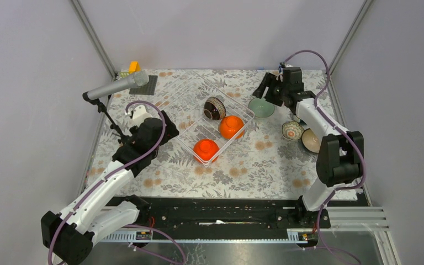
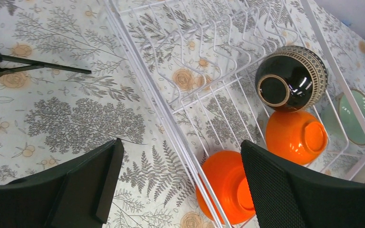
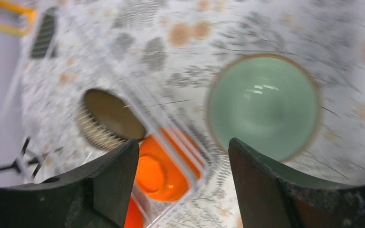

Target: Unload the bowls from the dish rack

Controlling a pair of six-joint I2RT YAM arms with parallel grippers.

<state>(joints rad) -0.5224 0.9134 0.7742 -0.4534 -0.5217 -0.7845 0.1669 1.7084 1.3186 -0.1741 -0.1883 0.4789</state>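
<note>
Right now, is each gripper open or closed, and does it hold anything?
Left gripper: open, holding nothing.
Right gripper: open, holding nothing; mint green bowl is not gripped.

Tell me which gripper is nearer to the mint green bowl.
Right. The right gripper hovers open close over the mint green bowl. The left gripper is over the dish rack's opposite, left edge, with the whole rack between it and the bowl.

Plain grey walls (image 1: 215,27); metal corner posts (image 1: 93,37); floral-print tablecloth (image 1: 265,165); even light.
</note>
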